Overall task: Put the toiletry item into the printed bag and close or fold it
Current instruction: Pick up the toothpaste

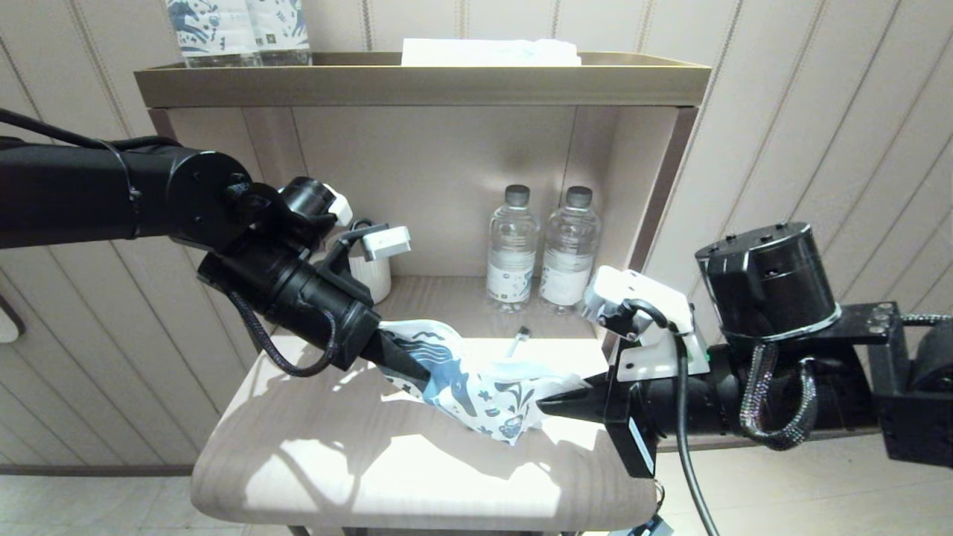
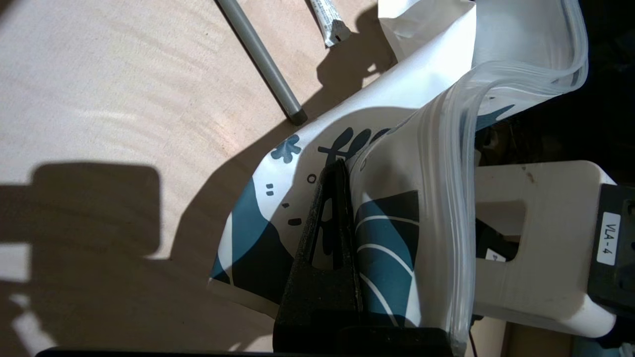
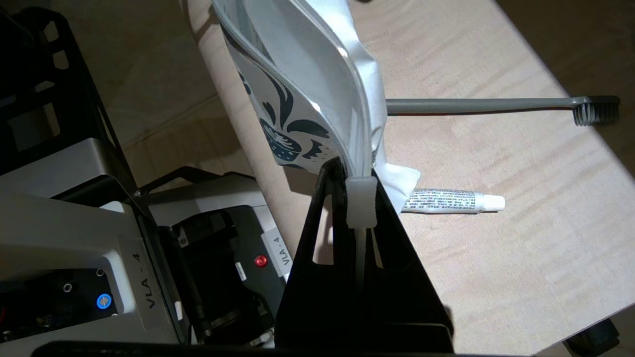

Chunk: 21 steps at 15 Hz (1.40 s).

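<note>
1. The left end effector [image 1: 402, 365] and the right end effector [image 1: 555, 406] are each clamped on an edge of the white crinkly blue-printed zip bag [image 1: 476, 387], holding it above the pale wooden worktop [image 1: 335, 461].
2. The thin grey dark-bristled toothbrush [image 3: 496, 105] lies outside on the worktop beside a small white tube [image 3: 454, 201]; insertion and closing remain undone.

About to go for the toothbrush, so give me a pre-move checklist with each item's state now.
1. Left claw shut on the printed bag: ok.
2. Right claw shut on the bag's zip edge: ok.
3. Bag mouth parted: ok, in the left wrist view.
4. Toothbrush in the bag: not ok, it lies on the table.
5. Small tube in the bag: not ok, also on the table.
6. A free claw for picking: not ok, both hold the bag.
</note>
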Motion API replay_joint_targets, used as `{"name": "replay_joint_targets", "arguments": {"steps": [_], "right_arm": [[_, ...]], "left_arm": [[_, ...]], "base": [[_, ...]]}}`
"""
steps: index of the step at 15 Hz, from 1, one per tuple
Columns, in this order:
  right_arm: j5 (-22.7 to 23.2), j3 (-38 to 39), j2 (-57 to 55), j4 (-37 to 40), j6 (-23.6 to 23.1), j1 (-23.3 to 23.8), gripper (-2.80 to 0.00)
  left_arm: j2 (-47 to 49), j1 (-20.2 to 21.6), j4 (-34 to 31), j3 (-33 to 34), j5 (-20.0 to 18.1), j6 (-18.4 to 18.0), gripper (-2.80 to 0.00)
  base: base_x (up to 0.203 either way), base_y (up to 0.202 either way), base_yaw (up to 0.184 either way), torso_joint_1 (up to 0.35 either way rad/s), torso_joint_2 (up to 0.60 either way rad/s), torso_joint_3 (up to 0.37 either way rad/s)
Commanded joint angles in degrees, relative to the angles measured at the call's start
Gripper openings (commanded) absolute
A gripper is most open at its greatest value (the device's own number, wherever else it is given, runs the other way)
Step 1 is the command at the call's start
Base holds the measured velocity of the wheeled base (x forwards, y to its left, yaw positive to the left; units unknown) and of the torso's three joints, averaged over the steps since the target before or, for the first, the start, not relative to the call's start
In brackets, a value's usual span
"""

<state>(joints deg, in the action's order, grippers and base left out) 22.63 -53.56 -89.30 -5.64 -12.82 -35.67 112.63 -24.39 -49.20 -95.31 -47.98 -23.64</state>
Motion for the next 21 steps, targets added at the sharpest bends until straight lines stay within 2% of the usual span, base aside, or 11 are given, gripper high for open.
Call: {"name": "replay_joint_targets", "arguments": {"steps": [1, 21], "right_arm": [[0.1, -0.1, -1.2, -0.1, -0.1, 0.1, -2.8], [-0.8, 0.1, -0.9, 0.5, -0.1, 0.0, -2.8]], "left_arm": [[0.0, 0.0, -0.3, 0.0, -0.3, -0.1, -2.8], [-0.7, -0.4, -0.4, 0.2, -0.4, -0.1, -2.8]], "base": [[0.0, 0.0, 0.0, 0.0, 0.0, 0.0], [0.0, 0.0, 0.0, 0.0, 0.0, 0.0]]}}
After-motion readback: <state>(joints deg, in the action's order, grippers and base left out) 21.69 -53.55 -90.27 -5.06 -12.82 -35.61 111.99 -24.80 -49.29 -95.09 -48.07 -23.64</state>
